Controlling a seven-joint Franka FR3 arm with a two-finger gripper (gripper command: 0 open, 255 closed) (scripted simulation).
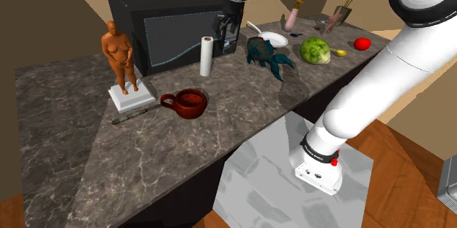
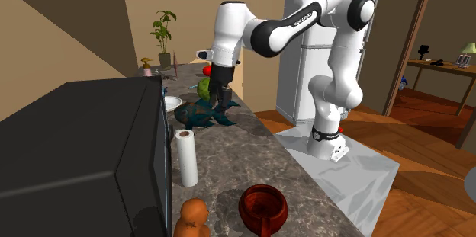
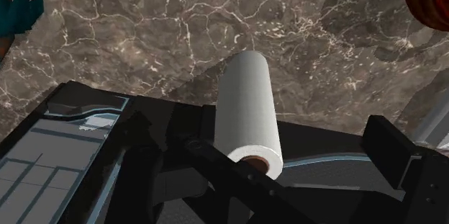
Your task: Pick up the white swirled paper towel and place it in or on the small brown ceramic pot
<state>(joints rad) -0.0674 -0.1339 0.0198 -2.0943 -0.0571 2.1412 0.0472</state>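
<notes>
Shoulder view: the brown pot (image 1: 189,103) sits on the dark marble surface (image 1: 88,153), near the white paper towel roll (image 1: 207,56) to its right, which stands upright against the black microwave (image 1: 146,14). Just right of the roll's top hangs the tool (image 1: 225,37), its 2 fingers spread wide, gripping nothing.

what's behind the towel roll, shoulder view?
The black microwave: the roll stands upright in front of its door. The strip of door directly behind the roll is covered.
</notes>
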